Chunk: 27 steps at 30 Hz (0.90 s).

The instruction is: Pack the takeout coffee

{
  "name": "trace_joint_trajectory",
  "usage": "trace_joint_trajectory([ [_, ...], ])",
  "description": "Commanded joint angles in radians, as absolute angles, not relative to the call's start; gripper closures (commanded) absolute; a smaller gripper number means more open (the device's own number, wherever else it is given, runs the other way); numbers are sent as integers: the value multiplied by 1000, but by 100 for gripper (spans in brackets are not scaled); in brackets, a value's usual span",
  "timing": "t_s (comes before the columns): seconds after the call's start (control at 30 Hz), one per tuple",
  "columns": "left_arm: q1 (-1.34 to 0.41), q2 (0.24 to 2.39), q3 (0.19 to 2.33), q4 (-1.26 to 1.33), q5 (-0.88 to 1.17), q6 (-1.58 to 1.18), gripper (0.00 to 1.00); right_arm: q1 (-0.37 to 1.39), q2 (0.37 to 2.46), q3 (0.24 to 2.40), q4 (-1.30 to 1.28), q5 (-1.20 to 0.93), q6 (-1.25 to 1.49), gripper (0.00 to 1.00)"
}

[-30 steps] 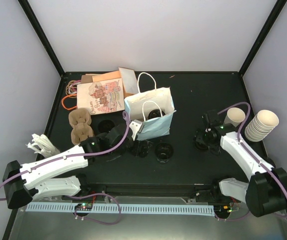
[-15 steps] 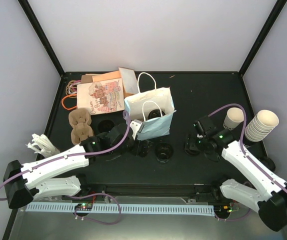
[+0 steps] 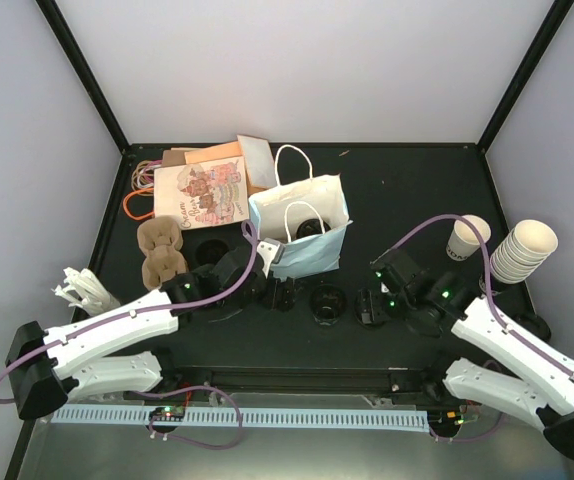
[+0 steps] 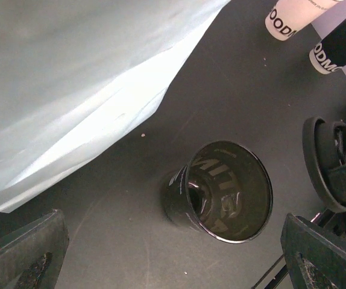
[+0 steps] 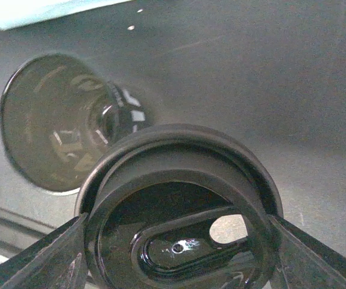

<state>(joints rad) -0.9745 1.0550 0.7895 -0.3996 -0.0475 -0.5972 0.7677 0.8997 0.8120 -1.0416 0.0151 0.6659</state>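
Observation:
No cream cup with a black lid shows plainly; a dark round shape [image 3: 310,228] sits inside the upright light-blue paper bag [image 3: 302,240], and I cannot tell what it is. An open, lidless black cup [image 3: 327,303] stands in front of the bag; it also shows in the left wrist view [image 4: 221,192] and the right wrist view [image 5: 58,120]. My right gripper [image 3: 370,305] is shut on a black plastic lid [image 5: 179,211], held just right of that cup. My left gripper [image 3: 275,293] is open and empty, left of the cup, by the bag's front.
A brown pulp cup carrier [image 3: 160,250] lies at the left, with flat paper bags [image 3: 202,190] behind it. A lidless cream cup [image 3: 467,237] and a stack of cream cups [image 3: 522,250] stand at the right edge. White items [image 3: 82,287] lie far left.
My right arm has swung left, from beside the single cream cup to just right of the black cup, carrying the black lid. The left arm has barely moved.

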Motion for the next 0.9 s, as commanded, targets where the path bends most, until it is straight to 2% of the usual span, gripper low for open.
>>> trace_joint_trajectory([
  [0.0, -963, 1051, 775, -354, -11, -623, 1, 844, 888, 824, -1000, 0, 638, 23],
  [0.33, -960, 1072, 740, -315, 68, -664, 1, 968, 918, 826, -898, 89, 594, 22],
  [0.87, -939, 1059, 601, -118, 128, -788, 2, 1017, 976, 805, -779, 118, 541, 23],
])
